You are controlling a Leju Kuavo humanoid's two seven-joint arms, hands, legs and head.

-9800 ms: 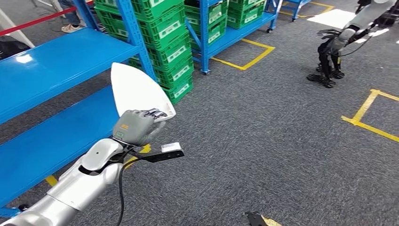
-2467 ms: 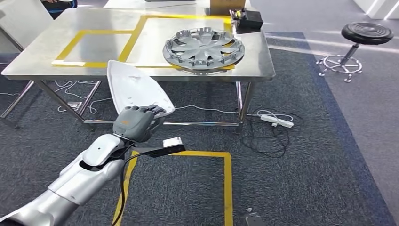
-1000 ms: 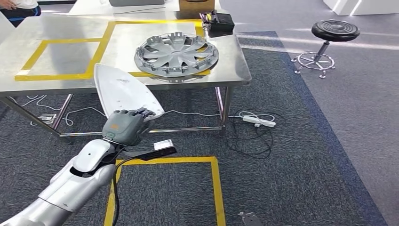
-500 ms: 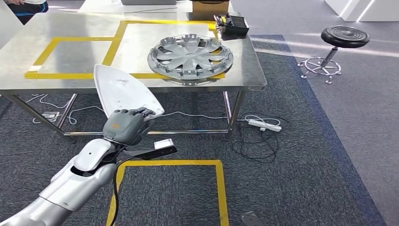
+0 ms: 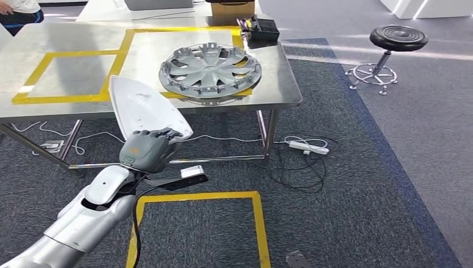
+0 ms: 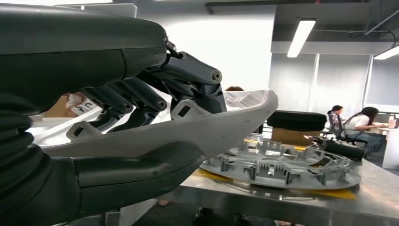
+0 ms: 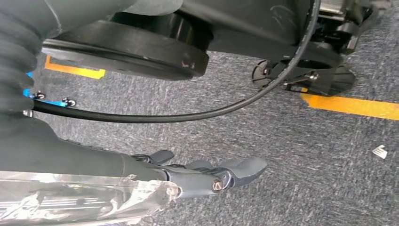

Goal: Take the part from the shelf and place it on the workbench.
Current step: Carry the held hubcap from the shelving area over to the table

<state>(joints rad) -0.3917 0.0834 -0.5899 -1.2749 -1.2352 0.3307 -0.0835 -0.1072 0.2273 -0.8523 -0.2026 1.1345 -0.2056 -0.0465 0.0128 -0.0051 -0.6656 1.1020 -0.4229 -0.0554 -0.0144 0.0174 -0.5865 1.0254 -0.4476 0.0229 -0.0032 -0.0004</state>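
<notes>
Right now I am carrying the white part (image 5: 146,106) toward the surface (image 5: 67,72), with my left hand (image 5: 146,149) grasping it by its near edge; in the left wrist view the fingers (image 6: 141,94) are lying over the top and the thumb (image 6: 136,172) is pressing underneath. The part is hanging in the air, short of the near edge of the surface and not touching it. A grey hubcap (image 5: 210,66) is already lying on the surface, across the yellow tape (image 5: 114,64) that marks two squares. My right hand (image 7: 207,176) is hanging down over the carpet; its fingers are looking loosely extended with nothing in them, so I am reading it as released. I judge this as the carry step, nearly finished. Next, I am thinking, calls for stepping closer, lifting the part over the edge, and lowering it flat onto a bare square beside the hubcap before letting go.
</notes>
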